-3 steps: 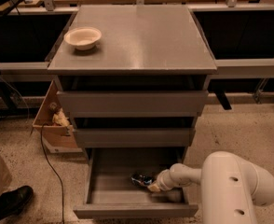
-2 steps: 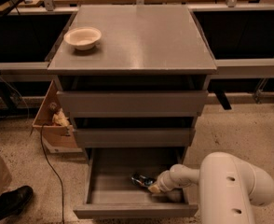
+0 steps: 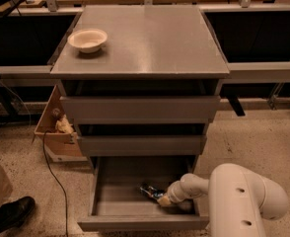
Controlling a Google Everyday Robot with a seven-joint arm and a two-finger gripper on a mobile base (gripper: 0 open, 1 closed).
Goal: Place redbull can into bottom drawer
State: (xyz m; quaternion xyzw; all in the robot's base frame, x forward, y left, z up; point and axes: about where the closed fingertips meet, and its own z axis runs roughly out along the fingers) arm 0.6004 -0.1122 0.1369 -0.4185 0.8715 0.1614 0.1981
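Redbull can lies against tool inside open bottom drawer.

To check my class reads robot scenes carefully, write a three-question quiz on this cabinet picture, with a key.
1. True or false: the white bowl sits in the bottom drawer.
2. Which drawer holds the redbull can? A top, B middle, C bottom.
3. Where is the gripper?
Key: 1 false, the white bowl is on the cabinet top. 2 C. 3 In the bottom drawer, next to the redbull can.
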